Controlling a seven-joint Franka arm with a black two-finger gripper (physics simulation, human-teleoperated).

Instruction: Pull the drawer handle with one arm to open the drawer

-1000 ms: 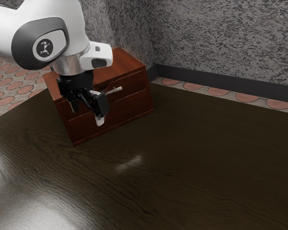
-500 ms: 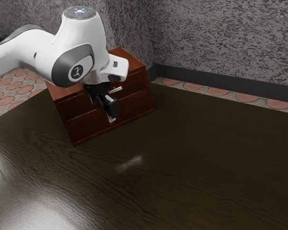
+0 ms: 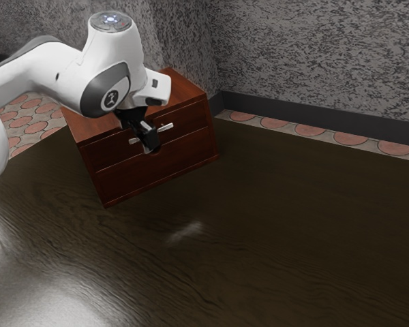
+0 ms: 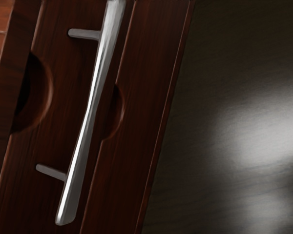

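A reddish-brown two-drawer cabinet [image 3: 184, 102] stands at the back of the dark table, toward the exterior view's left. Its upper drawer front [image 3: 187, 119] carries a silver bar handle [image 3: 165, 127] and looks flush with the cabinet. My black gripper [image 3: 147, 138] is at the middle of that handle, open, with one finger above the bar and one below it. In the wrist view the handle [image 4: 90, 117] runs lengthwise just ahead of my hand on its two short posts, with the lower drawer front [image 4: 136, 146] beside it.
The dark wooden table [image 3: 273, 231] stretches out in front of and to the exterior view's right of the cabinet. A speckled grey wall [image 3: 313, 48] and a tiled floor strip [image 3: 347, 138] lie behind it.
My arm has swung in toward the cabinet. The gripper has risen from in front of the lower drawer to the upper drawer's handle and now straddles it.
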